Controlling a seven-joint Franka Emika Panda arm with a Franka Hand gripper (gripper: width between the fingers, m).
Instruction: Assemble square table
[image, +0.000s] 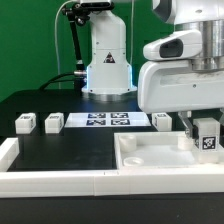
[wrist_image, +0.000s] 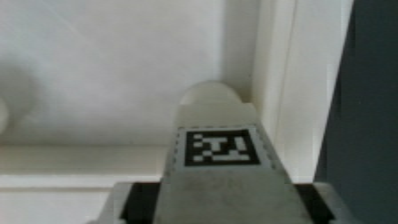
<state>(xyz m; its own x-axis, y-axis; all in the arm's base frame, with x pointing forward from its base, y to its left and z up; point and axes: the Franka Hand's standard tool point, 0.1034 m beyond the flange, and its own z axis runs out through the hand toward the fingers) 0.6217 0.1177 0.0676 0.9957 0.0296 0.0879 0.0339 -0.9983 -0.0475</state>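
Observation:
The white square tabletop (image: 150, 160) lies tray-side up at the front right, raised rim all round. My gripper (image: 206, 138) hangs over its right rim, shut on a white table leg (image: 207, 142) whose black-and-white tag faces the camera. In the wrist view that leg (wrist_image: 222, 140) fills the space between my fingers (wrist_image: 134, 203), its rounded end pointing at the tabletop's inner corner (wrist_image: 267, 85). Three more leg blocks stand on the black table: two at the exterior view's left (image: 24, 123) (image: 54, 123), one behind the tabletop (image: 162, 121).
The marker board (image: 110, 120) lies flat behind the tabletop. A long white border rail (image: 60, 182) runs along the front edge, turning up at the exterior view's left. The arm's white base (image: 107, 60) stands at the back.

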